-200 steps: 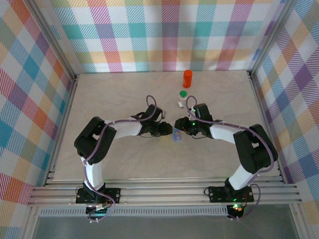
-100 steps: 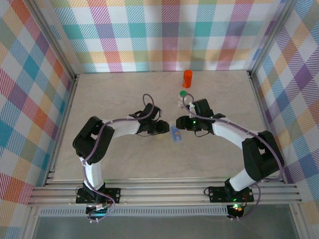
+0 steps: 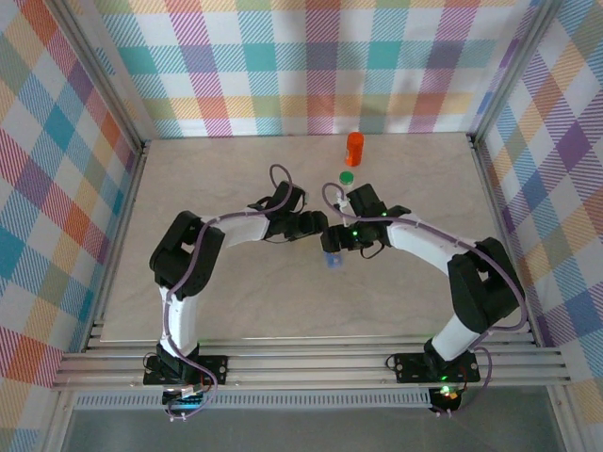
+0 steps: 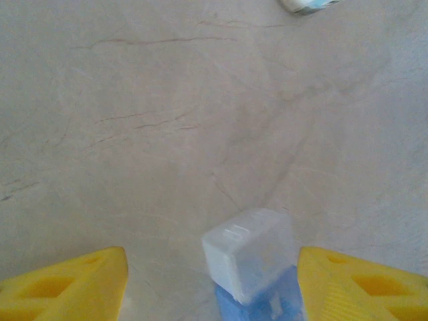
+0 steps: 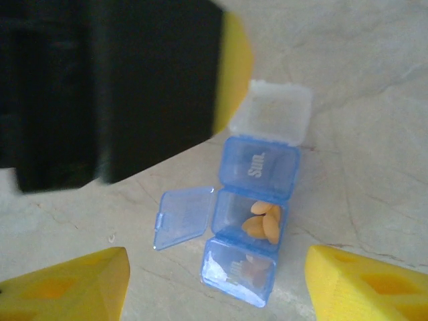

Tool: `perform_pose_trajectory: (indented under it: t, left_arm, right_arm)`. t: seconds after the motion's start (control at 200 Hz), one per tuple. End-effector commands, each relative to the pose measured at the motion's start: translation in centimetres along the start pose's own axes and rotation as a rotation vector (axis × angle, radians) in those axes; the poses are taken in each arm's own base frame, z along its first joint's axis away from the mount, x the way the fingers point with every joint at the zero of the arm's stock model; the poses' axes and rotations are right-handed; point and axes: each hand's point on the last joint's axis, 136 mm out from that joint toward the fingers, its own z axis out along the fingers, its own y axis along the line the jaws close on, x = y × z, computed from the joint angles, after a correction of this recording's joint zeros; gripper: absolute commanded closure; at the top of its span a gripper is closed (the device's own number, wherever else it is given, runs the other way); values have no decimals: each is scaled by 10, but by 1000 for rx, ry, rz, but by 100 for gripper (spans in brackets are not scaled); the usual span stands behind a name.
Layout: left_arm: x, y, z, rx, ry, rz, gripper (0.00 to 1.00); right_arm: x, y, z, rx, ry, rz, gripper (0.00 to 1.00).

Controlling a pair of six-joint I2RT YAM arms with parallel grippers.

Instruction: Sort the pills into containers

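The flat blue translucent box (image 3: 332, 260) (image 5: 251, 217) lies mid-table. Its middle compartment stands open, lid flipped left, with several orange pills (image 5: 262, 221) inside. The compartment marked "Sun." is closed, and a whitish end compartment (image 4: 249, 254) adjoins it. My right gripper (image 5: 217, 284) (image 3: 336, 241) hovers open over the box. My left gripper (image 4: 210, 281) (image 3: 318, 226) is open just beyond the whitish end, its yellow finger (image 5: 231, 70) showing in the right wrist view. The green-capped clear bottle (image 3: 347, 178) stands behind the right wrist, body partly hidden. Farther back stands the orange bottle (image 3: 354, 148).
Plaid walls enclose the marble table (image 3: 236, 179) on three sides. Both arms' forearms meet over the table's middle, close to each other. A bottle's edge (image 4: 307, 5) shows at the top of the left wrist view.
The left gripper has shifted toward the far side of the box, the right wrist sliding left in front of the green-capped bottle. The box has stayed in place.
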Motion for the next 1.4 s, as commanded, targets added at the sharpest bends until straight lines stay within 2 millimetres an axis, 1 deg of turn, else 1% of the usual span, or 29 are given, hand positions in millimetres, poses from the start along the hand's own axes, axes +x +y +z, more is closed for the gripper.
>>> perform_pose_trajectory:
  t: [0.0,0.27,0.48,0.645,0.715,0.775,0.85,1.015,1.165,1.29,1.395]
  left_arm:
    - [2,-1,9,3,21,-7,34]
    - [10,3,18,-7,44,-7,42]
    - [13,2,18,-5,46,7,49]
    - [17,6,20,-9,57,6,51]
    - [17,7,21,-9,57,5,51]
    - [18,6,22,-8,58,5,53]
    - [18,6,22,-6,58,5,54]
    - [19,7,22,-9,61,8,54]
    - [21,9,22,-14,64,10,54]
    - [21,10,22,-16,65,8,54]
    - [21,10,22,-16,65,9,55]
  right_arm:
    - [-3,1,2,49,15,-66,30]
    - [-5,-7,20,85,16,-44,29]
    - [-9,-18,29,134,-13,-15,30]
    - [-7,-12,31,87,-18,2,41]
    - [-6,-7,31,47,-15,18,44]
    - [-4,-3,33,10,1,36,50]
    - [-1,-5,36,2,16,65,55]
    - [4,-21,33,65,19,93,54]
    - [6,-35,27,114,16,109,48]
    - [7,-40,26,105,12,138,47]
    - [10,-43,28,89,26,161,48]
